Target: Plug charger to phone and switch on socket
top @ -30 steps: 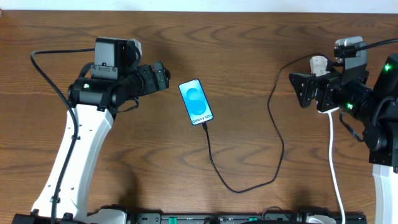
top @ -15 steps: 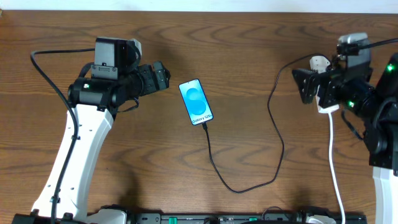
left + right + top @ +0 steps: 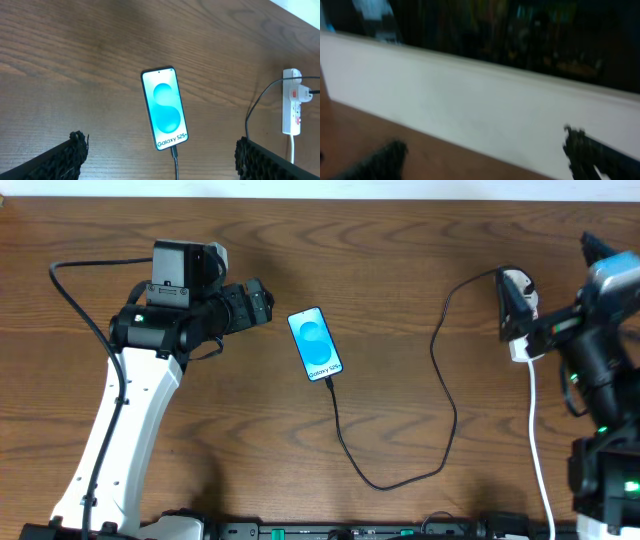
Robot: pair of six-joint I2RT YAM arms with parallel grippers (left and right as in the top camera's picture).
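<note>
1. The left gripper (image 3: 262,302) is hovering above the wooden table (image 3: 400,240) with its jaws spread wide, holding nothing and touching nothing; its fingertips (image 3: 75,150) are showing as rough, black, foam-like pads at the bottom corners of the left wrist view.
2. Just beyond that gripper, the phone (image 3: 165,107) is lying flat on the table, face up. It is a slim rectangle with rounded corners, and its glossy screen is glowing blue-cyan with darker blue round shapes and dark lettering.
3. The charger (image 3: 450,400), a thin black cable, is sitting with its small plug tip (image 3: 174,150) at the phone's bottom edge. From there it is looping loosely over the dark, grained wood toward the right side.
4. Farther right, the socket (image 3: 292,102) is lying flat as a narrow white plastic strip with red markings. The cable's other end is reaching a white adapter (image 3: 514,280) at its far end, and a white cord (image 3: 538,440) is trailing from its near end.
5. The right gripper (image 3: 485,152) is hanging beside the socket with its fingers standing wide apart and empty. Its own view is blurring into a pale wall band (image 3: 470,100) above the table edge.
</note>
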